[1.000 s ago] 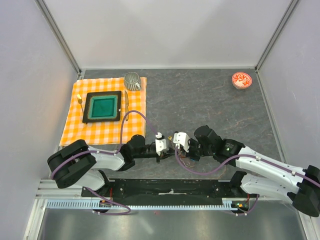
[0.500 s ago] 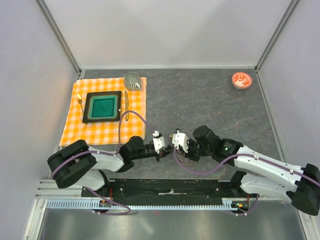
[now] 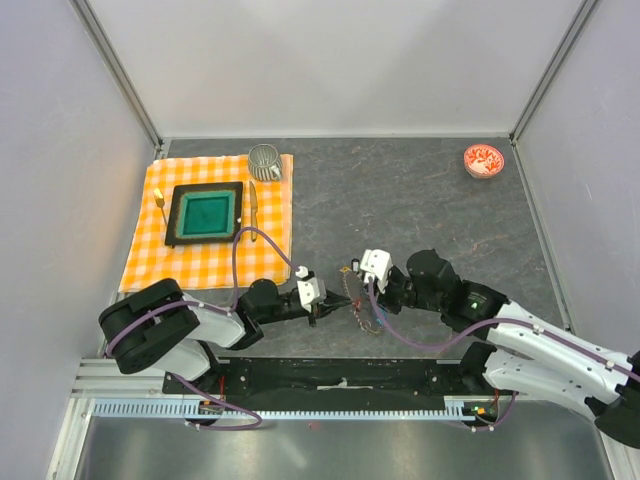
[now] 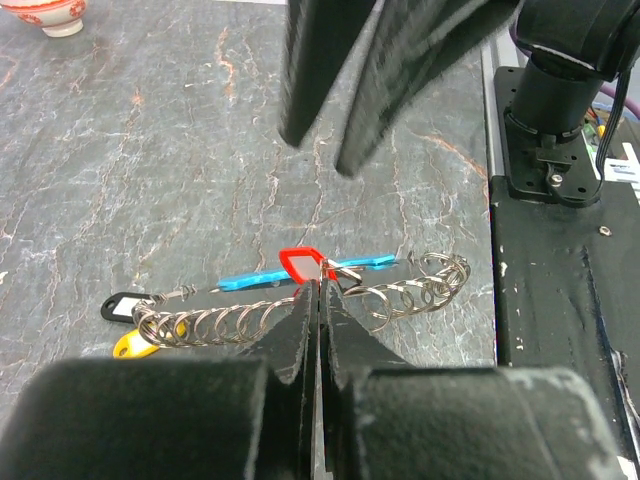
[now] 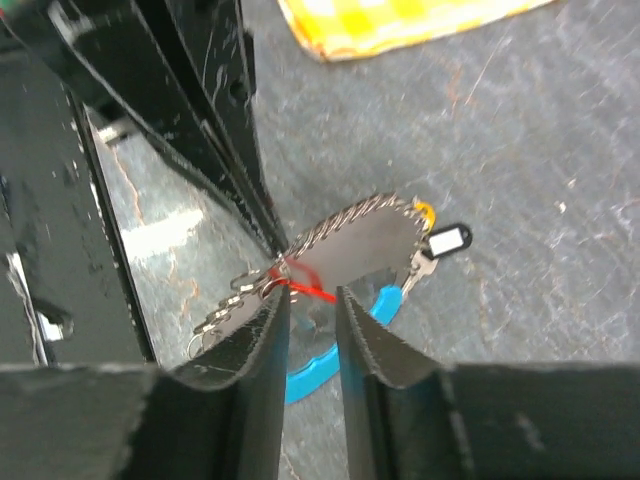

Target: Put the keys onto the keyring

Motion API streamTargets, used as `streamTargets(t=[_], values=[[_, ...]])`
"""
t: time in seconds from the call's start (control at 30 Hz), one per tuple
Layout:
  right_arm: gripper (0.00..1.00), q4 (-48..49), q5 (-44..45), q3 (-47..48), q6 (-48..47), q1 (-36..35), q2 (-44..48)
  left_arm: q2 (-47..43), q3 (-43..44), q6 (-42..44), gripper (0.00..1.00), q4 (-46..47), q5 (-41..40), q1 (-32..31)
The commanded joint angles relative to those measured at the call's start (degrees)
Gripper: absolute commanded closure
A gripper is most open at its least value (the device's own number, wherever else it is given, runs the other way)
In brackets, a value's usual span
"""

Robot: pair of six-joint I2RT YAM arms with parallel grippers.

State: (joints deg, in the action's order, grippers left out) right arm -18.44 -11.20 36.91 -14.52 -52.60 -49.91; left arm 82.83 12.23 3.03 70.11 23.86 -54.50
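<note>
The keyring [image 4: 410, 290] is a loop of small silvery links with a curved blue tag [image 5: 332, 362], held up over the dark stone table between the two arms [image 3: 358, 303]. On it are a red tag [image 4: 300, 264], a black-and-white tag [image 4: 122, 305] and a yellow one [image 4: 135, 345]. My left gripper [image 4: 319, 287] is shut on the keyring's links just beside the red tag. My right gripper [image 5: 312, 302] stands open right above the red tag [image 5: 306, 281], its fingers [image 4: 312, 70] apart with nothing between them. The keys' metal blades are mostly hidden.
An orange checked cloth [image 3: 150, 255] at the back left carries a dark green tray [image 3: 205, 213], a mug [image 3: 264, 160] and yellow-handled cutlery. A red-patterned bowl [image 3: 484, 160] sits far right. The black base rail [image 4: 560, 330] runs close in front of the keyring.
My right gripper has opened and risen. The left gripper has barely moved, still shut; the keyring now trails between them.
</note>
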Motion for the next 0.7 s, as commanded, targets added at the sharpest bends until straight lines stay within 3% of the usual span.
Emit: streamTargets(t=[0.0, 0.67], values=[[0.66, 7.1, -2.7, -1.7, 4.7, 1.8, 2.5, 0.1, -1.2, -1.2, 0.98, 11.1, -0.2, -0.2], [0.57, 10.4, -14.8, -2.6, 3.2, 4.9, -2.4, -6.6, -3.4, 0.0, 0.98, 11.3, 2.2, -0.2]])
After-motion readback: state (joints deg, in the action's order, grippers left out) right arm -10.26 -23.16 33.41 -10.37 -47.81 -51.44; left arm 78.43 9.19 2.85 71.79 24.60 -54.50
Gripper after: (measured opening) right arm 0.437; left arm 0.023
